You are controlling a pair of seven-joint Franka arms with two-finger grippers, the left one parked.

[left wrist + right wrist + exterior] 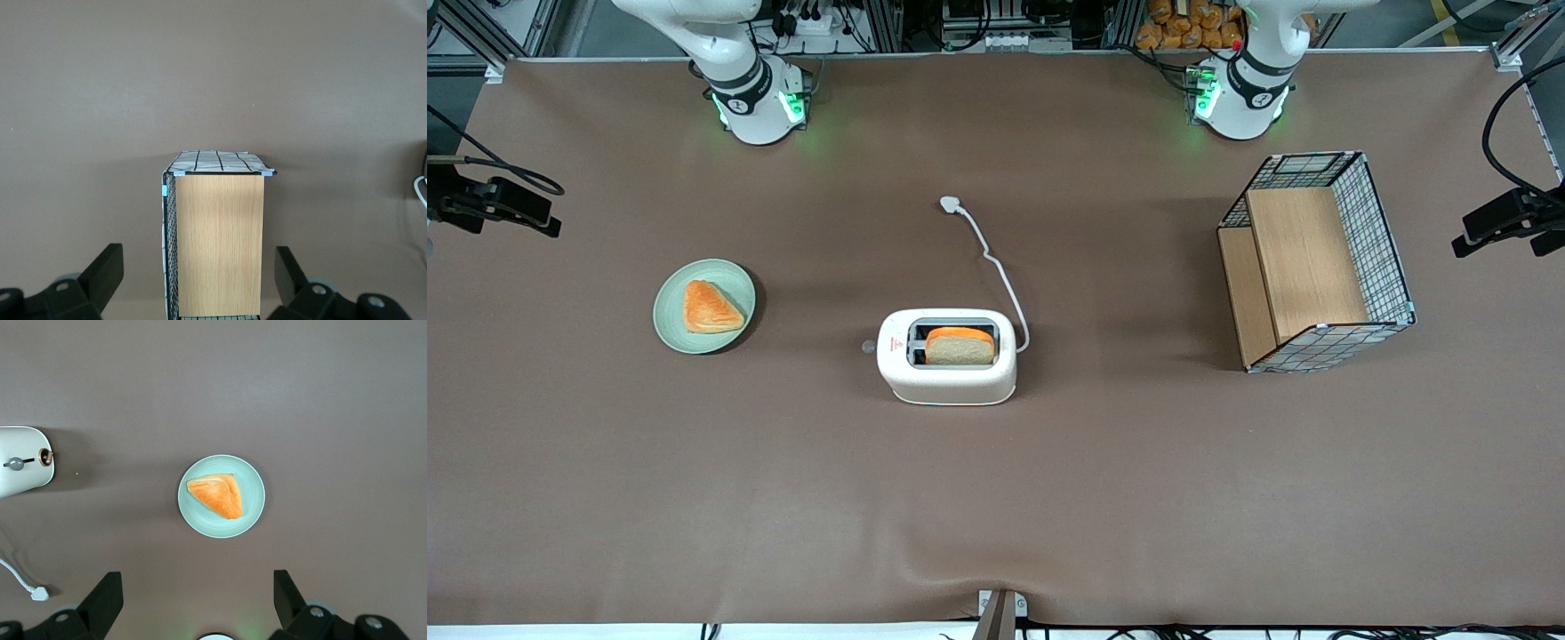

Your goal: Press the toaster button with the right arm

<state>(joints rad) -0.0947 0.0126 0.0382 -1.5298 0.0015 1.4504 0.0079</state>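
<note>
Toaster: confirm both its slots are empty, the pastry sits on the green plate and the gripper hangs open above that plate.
Not quite: one slot of the toaster holds a bread slice, as the front view shows. The pastry does sit on the green plate, and the gripper hangs open above it.
</note>
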